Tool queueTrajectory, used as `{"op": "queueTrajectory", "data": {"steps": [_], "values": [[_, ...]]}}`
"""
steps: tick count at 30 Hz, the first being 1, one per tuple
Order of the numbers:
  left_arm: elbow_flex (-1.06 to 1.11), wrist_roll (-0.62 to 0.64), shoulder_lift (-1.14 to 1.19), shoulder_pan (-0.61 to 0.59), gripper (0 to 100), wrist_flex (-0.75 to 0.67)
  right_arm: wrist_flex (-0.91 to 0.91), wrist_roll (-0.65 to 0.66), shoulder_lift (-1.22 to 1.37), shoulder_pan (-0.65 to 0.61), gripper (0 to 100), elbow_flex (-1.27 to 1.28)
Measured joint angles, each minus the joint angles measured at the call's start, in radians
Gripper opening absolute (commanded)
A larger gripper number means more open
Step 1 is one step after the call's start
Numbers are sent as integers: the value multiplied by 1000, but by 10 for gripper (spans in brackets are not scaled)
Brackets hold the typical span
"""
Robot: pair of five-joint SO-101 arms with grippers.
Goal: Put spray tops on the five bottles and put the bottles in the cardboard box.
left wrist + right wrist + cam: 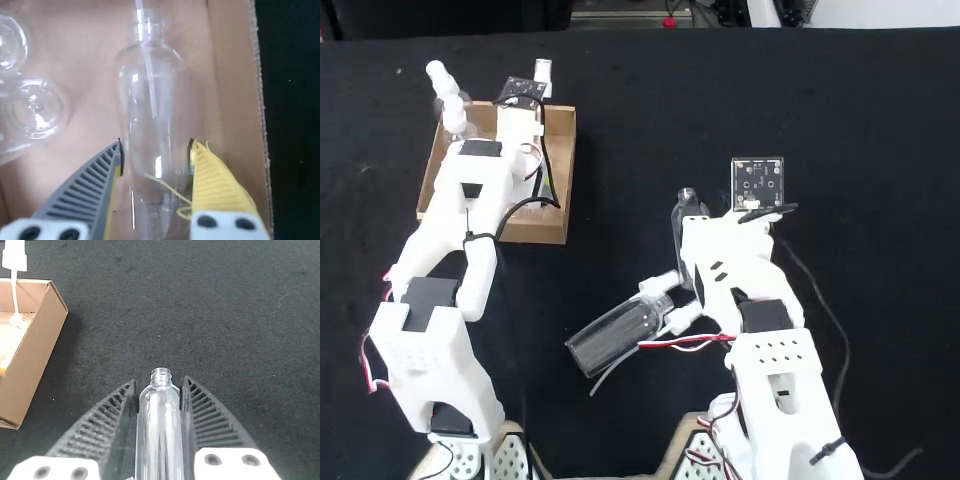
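The tabletop (820, 100) is flat black. The cardboard box (533, 231) is plain tan-brown. The left arm (430, 340) and right arm (770, 370) are white, with red, white and black wires (690, 343). The left gripper (155, 150) has ribbed jaws, one grey and one yellow. The right gripper (159, 382) has ribbed dark grey jaws on white mounts. The boxed bottle (150, 90) and the bare-necked bottle (159, 415) are clear and colourless. The spray top (542, 70) is white.
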Motion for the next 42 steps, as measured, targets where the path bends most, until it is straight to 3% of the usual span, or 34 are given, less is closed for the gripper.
{"op": "queueTrajectory", "data": {"steps": [6, 23, 34, 42], "values": [[-17, 0, 0, 0, 88, 37, 0, 0, 0, 0, 141, 0], [-270, 0, 0, 0, 85, 370, 0, 0, 0, 0, 141, 0], [-270, 0, -80, 5, 86, 408, 0, 0, 0, 0, 141, 0], [-270, -34, -104, 103, 85, 408, 0, 0, 0, 0, 141, 0]]}}
